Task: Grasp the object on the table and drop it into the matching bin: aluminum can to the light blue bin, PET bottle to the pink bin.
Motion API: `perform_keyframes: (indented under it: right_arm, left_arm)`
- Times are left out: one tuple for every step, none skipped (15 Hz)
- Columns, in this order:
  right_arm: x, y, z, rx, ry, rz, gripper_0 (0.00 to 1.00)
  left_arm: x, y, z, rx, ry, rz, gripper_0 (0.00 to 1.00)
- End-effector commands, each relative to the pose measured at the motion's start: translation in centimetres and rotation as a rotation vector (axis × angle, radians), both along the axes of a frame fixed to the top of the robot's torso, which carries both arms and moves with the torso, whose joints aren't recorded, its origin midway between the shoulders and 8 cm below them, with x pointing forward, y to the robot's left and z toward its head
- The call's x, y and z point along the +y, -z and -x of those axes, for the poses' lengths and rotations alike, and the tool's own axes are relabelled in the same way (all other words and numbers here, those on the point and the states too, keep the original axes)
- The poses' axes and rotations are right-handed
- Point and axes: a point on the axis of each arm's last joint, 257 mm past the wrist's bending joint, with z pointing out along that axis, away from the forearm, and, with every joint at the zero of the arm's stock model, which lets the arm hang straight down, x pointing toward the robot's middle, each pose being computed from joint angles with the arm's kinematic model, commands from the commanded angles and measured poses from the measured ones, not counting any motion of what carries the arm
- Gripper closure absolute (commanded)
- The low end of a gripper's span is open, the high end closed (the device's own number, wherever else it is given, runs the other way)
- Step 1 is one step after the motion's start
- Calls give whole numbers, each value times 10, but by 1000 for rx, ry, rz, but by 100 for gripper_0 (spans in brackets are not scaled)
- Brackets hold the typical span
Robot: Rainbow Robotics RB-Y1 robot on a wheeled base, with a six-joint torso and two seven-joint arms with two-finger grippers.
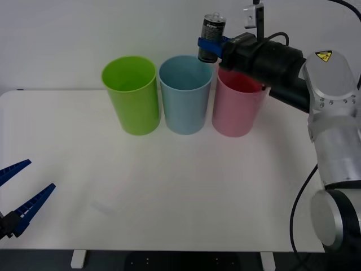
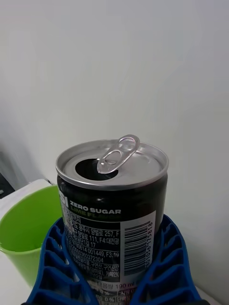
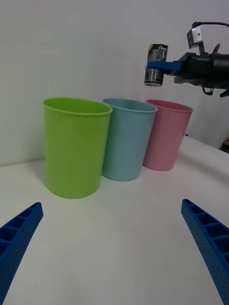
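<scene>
White smooth table (image 1: 169, 186); ribbed blue right gripper (image 1: 210, 47) fingers clamp cylindrical aluminum can (image 1: 212, 37).

Three bins stand in a row on the table (image 1: 169, 192) in the upper middle of the front view: the lime green bin (image 1: 131, 95) leftmost, the light blue bin (image 1: 185, 93) in the centre and the pink bin (image 1: 238, 104) to its right, each just beside the next. Above the row, at the top of the frame, the aluminum can (image 1: 212, 37) hangs upright in the right gripper (image 1: 207, 44), over the gap between the centre bin's right rim and the right-hand bin. The right arm reaches in from the frame's right edge, passing over the rightmost bin. The left gripper (image 1: 17, 195) sits at the lower left corner, well apart from the bins.
</scene>
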Motion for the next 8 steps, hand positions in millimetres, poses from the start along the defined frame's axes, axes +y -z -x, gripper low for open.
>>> perform_keyframes:
  right_arm:
    - [21, 0, -7, 7, -8, 9, 100]
    - [28, -1, -9, 1, -1, 9, 100]
    - [32, -1, -11, -3, 10, 8, 100]
    - [38, -2, -12, -9, 17, 2, 100]
    - [41, -3, -13, -16, 26, 5, 100]
    - [43, -4, -16, -26, 42, 3, 100]
    - [43, -5, -18, -35, 54, 5, 100]
    - [44, -6, -19, -43, 64, 9, 100]
  left_arm:
    - [0, 0, 0, 0, 0, 0, 0]
    - [0, 0, 0, 0, 0, 0, 0]
    - [0, 0, 0, 0, 0, 0, 0]
    - [0, 0, 0, 0, 0, 0, 0]
    - [0, 0, 0, 0, 0, 0, 0]
    - [0, 0, 0, 0, 0, 0, 0]
    - [0, 0, 0, 0, 0, 0, 0]
    - [0, 0, 0, 0, 0, 0, 0]
